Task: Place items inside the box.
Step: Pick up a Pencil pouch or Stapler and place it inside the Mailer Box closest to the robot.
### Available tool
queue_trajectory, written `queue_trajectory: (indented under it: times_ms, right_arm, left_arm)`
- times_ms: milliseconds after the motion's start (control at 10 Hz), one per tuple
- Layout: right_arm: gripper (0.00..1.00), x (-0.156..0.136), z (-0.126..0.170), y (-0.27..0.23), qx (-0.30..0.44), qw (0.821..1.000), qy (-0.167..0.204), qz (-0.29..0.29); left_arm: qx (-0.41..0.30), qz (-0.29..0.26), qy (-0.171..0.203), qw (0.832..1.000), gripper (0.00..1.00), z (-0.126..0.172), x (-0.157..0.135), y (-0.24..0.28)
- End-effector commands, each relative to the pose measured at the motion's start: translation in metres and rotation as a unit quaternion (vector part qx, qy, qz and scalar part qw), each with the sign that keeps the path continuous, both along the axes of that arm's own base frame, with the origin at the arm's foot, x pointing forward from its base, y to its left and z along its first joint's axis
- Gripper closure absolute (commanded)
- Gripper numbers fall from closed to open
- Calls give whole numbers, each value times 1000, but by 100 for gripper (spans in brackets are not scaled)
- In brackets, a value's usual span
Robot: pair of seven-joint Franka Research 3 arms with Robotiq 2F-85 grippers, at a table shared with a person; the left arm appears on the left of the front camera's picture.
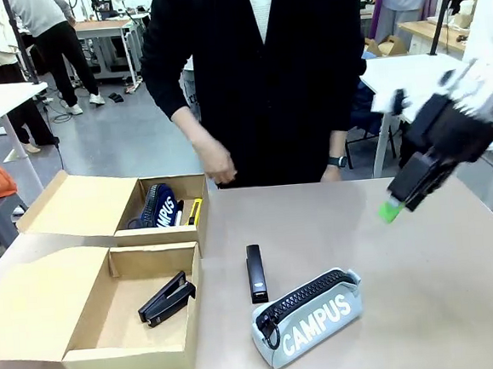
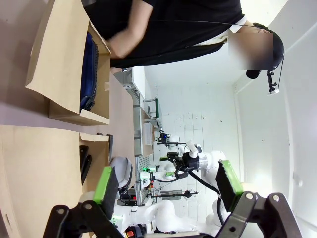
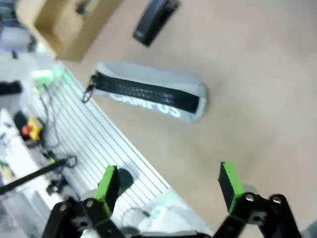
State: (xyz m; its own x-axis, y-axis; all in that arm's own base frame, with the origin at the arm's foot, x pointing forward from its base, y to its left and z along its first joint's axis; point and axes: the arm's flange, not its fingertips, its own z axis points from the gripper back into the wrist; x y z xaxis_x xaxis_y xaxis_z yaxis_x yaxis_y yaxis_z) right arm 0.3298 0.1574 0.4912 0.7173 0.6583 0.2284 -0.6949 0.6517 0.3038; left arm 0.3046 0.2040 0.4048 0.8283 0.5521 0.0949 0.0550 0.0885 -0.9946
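Right gripper (image 1: 405,196) of mine hangs spread and empty above the table's (image 1: 435,306) right edge, tilted down toward the grey CAMPUS pouch (image 1: 306,316). It lies zip-up by the near edge, so I judge a grab from above will suit it. A slim black bar (image 1: 255,273) waits just beside the near box (image 1: 132,364) at the near left corner. That box's flap is folded out flat to leave the top free, and a black stapler (image 1: 166,299) lies inside. The far box (image 1: 169,235) holds a navy pouch (image 1: 158,205) and yellow cutter (image 1: 195,211). My left gripper (image 2: 167,182) is spread, holding nothing.
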Motion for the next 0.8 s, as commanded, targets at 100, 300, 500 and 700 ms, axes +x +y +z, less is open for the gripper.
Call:
queue_trajectory:
  times_ms: [100, 300, 500, 700]
  right_arm:
    - [0, 26, 8, -50, 63, 940, -190, 277]
    - [0, -29, 1, -142, 102, 959, -215, 154]
    - [0, -85, -35, -190, 169, 942, -284, 51]
    - [0, -18, 6, -138, 86, 959, -229, 144]
  left_arm:
    - [0, -3, -11, 1000, 0, 1, -2, -1]
    - [0, -3, -11, 1000, 0, 1, -2, -1]
    - [0, -3, -11, 1000, 0, 1, -2, -1]
    - [0, -3, -11, 1000, 0, 1, -2, -1]
